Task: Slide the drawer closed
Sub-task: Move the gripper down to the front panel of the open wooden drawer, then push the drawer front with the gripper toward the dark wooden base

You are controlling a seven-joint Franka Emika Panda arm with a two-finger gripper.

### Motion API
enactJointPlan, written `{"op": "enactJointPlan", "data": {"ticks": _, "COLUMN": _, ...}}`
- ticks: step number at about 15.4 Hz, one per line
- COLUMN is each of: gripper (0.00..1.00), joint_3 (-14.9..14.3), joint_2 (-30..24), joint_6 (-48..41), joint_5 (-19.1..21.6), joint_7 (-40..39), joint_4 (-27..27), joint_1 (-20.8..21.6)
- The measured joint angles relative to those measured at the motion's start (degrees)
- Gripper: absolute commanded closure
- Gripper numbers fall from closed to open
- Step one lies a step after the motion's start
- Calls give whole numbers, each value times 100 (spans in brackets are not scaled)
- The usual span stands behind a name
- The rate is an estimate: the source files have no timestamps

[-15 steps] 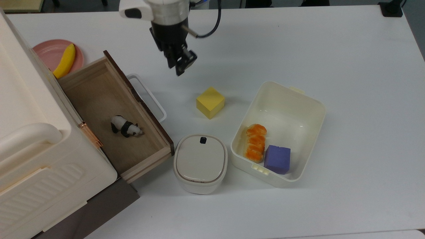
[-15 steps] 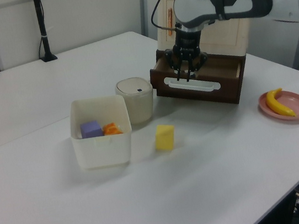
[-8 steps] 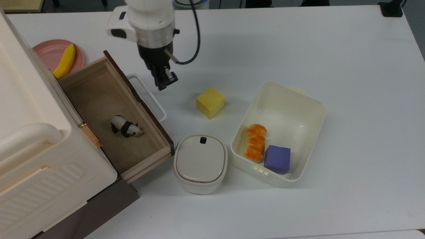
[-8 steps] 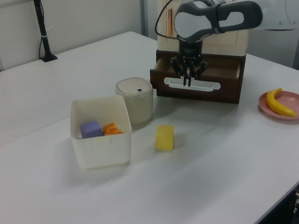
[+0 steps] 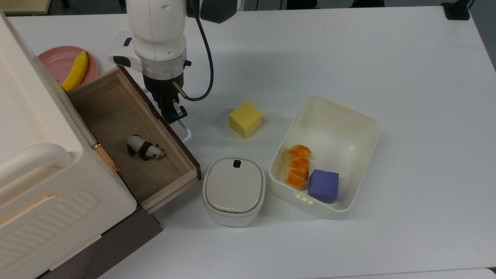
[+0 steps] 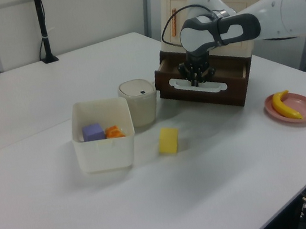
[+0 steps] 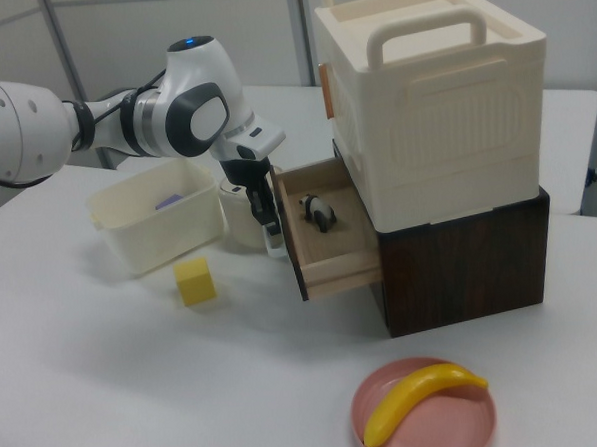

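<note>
Drawer [image 5: 128, 131] looks light, stiff wood w/ small panda figurine [image 5: 144, 148] inside; should slide easily. Gripper [image 5: 175, 116] at white loop handle [image 5: 186, 133]; can't tell its finger state. Best push dark front panel [image 6: 195, 92].

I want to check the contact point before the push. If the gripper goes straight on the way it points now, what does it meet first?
Most likely the white loop handle on the drawer front; the gripper points down right at it, possibly touching already, though depth is unclear.
</note>
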Motion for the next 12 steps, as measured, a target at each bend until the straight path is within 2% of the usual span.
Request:
{"op": "enactJointPlan", "data": {"ticks": 3, "gripper": 85, "joint_3": -188, "joint_2": 55, "joint_6": 359, "joint_5": 30, "joint_7": 27, "joint_4": 5, "joint_1": 12}}
{"op": "enactJointPlan", "data": {"ticks": 12, "gripper": 85, "joint_3": -447, "joint_2": 174, "joint_6": 936, "joint_5": 111, "joint_7": 25, "joint_4": 6, "joint_1": 22}}
